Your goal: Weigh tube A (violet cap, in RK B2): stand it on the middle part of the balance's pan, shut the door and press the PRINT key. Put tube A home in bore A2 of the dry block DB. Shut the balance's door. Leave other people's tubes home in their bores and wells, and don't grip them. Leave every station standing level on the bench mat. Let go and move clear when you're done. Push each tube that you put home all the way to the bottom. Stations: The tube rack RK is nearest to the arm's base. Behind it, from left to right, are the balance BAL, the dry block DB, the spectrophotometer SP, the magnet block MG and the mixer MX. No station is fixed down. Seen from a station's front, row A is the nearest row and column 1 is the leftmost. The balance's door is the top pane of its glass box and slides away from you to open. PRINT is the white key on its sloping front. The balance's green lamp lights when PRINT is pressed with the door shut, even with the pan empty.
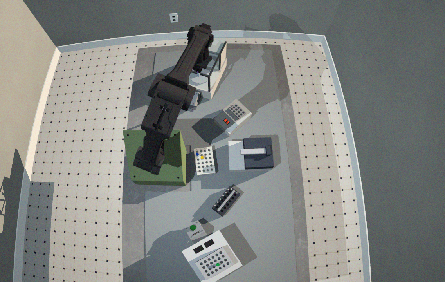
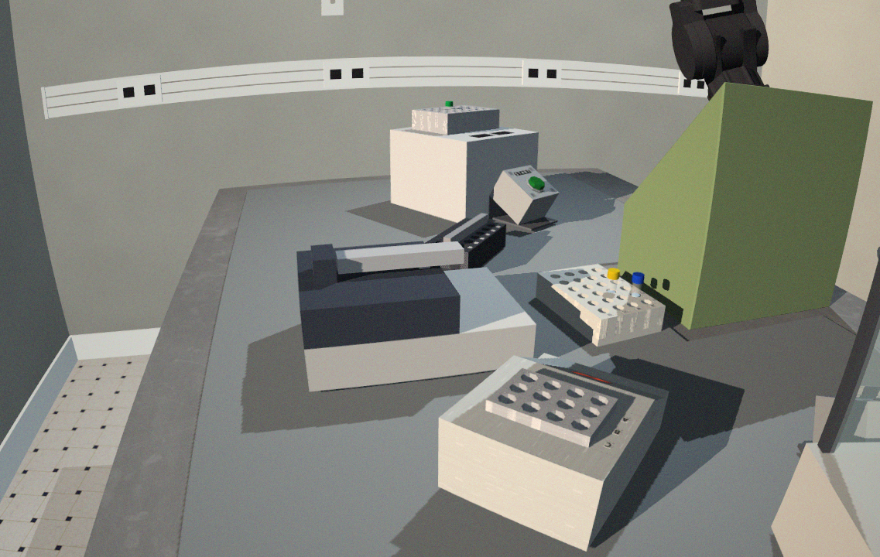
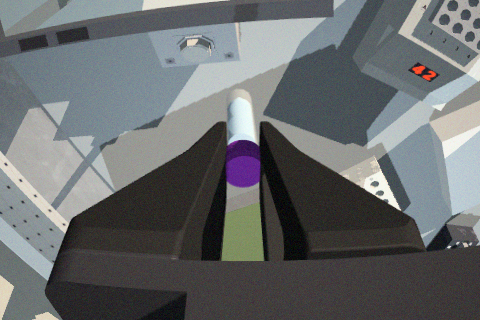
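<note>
The top view looks steeply down over nearly the whole worktop (image 1: 258, 196) (image 2: 221, 443), the exterior looks obliquely across it from closer in, sharing the dry block (image 1: 232, 117) (image 2: 518, 450) (image 3: 425, 45) with the close, downward-looking wrist view.

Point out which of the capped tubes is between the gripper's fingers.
The violet-capped clear tube, clamped in the black gripper; the yellow-capped and blue-capped tubes stand in the white rack.
</note>
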Controlling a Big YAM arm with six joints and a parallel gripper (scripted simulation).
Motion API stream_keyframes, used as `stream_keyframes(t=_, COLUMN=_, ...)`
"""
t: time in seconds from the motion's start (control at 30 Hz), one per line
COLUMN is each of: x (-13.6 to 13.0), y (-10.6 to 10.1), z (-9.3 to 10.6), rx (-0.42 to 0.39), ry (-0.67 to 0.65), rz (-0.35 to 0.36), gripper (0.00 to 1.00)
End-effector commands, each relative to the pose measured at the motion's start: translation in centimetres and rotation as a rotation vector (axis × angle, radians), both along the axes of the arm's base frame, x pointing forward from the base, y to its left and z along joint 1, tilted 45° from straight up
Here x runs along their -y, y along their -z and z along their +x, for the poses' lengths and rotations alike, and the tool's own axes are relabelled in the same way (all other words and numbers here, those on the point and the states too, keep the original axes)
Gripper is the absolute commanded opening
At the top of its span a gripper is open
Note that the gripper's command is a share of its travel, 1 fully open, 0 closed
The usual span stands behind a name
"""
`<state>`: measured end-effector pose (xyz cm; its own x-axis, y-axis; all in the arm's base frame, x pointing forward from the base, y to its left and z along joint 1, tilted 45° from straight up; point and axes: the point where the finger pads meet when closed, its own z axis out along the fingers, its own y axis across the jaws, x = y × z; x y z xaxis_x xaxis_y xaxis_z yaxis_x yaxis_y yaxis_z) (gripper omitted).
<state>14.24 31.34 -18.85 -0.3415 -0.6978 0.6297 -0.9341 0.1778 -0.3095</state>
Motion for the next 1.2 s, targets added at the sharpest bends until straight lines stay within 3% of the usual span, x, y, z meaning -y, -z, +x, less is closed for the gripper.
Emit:
stream_keyframes(t=0.0, x=-3.4, y=1.0, z=0.1, rx=-0.022, ry=-0.033, rz=0.019, gripper=0.09)
stream_keyframes(t=0.13, x=-5.7, y=3.3, z=-0.5, rx=-0.008, ry=-0.019, rz=0.022, gripper=0.09)
stream_keyframes(t=0.43, x=-10.8, y=8.5, z=-1.8, rx=-0.067, ry=-0.078, rz=0.013, gripper=0.09)
stream_keyframes(t=0.5, x=-10.8, y=8.5, z=-1.8, rx=-0.067, ry=-0.078, rz=0.013, gripper=0.09)
stream_keyframes(t=0.53, x=-10.4, y=8.5, z=-0.5, rx=-0.065, ry=-0.051, rz=0.013, gripper=0.09)
stream_keyframes(t=0.57, x=-11.7, y=6.9, z=-0.2, rx=-0.056, ry=-0.052, rz=0.048, gripper=0.09)
stream_keyframes(t=0.6, x=-10.4, y=6.6, z=-0.5, rx=-0.061, ry=-0.051, rz=0.025, gripper=0.09)
stream_keyframes(t=0.67, x=-9.3, y=6.6, z=-0.7, rx=-0.067, ry=-0.051, rz=0.003, gripper=0.09)
stream_keyframes(t=0.8, x=-9.9, y=6.6, z=-1.5, rx=-0.063, ry=-0.075, rz=0.016, gripper=0.09)
stream_keyframes(t=0.9, x=-8.4, y=7.8, z=-1.6, rx=-0.07, ry=-0.069, rz=-0.013, gripper=0.09)
stream_keyframes(t=1.0, x=-9.9, y=7.4, z=-1.2, rx=-0.056, ry=-0.058, rz=0.019, gripper=0.09)
stream_keyframes(t=1.17, x=-9.9, y=7.4, z=-1.2, rx=-0.056, ry=-0.058, rz=0.019, gripper=0.09)
